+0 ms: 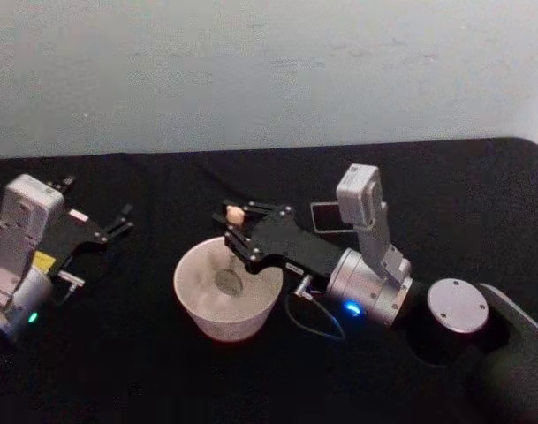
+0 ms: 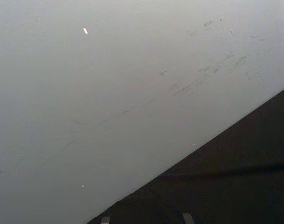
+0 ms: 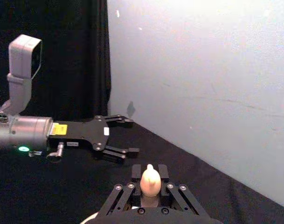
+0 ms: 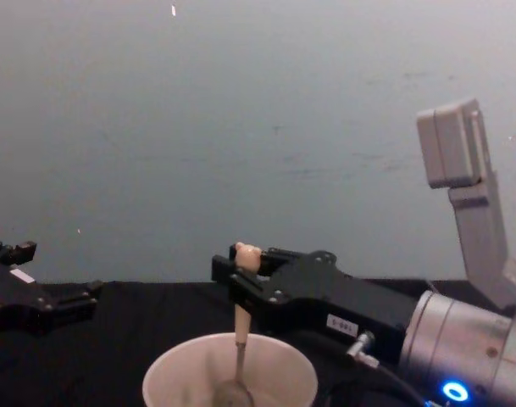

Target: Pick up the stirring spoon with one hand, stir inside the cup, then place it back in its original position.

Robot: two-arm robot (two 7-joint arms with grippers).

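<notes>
Stirring spoon (image 4: 239,329) is down in the cup right now, standing close to upright. Its small metal bowl sits low inside and its thin neck rises above the rim. From the head view, the bowl shows near the middle of the cup's floor, though whether it touches I cannot tell.

The cup (image 1: 229,325) stands on the black surface (image 1: 445,190), front and centre and closest to the robot.

Just above the cup is the right gripper (image 3: 150,183), reaching in from the right side over the cup's far rim. Its fingers are clamped on the beige handle of the stirring spoon. The little bear head pokes up just beyond them, plain to see in the right wrist view. A blue light glows on that arm's wrist, down at the right.

Farther back, the dark grey holder (image 1: 314,217) lies flat on the surface. It is apart from the cup, behind the right gripper's body and partly hidden by its wrist camera.

Over on the left, well apart from the cup, sits the left gripper (image 3: 128,136), with its fingers spread wide and holding nothing.

Behind everything runs a pale wall (image 1: 251,71).
</notes>
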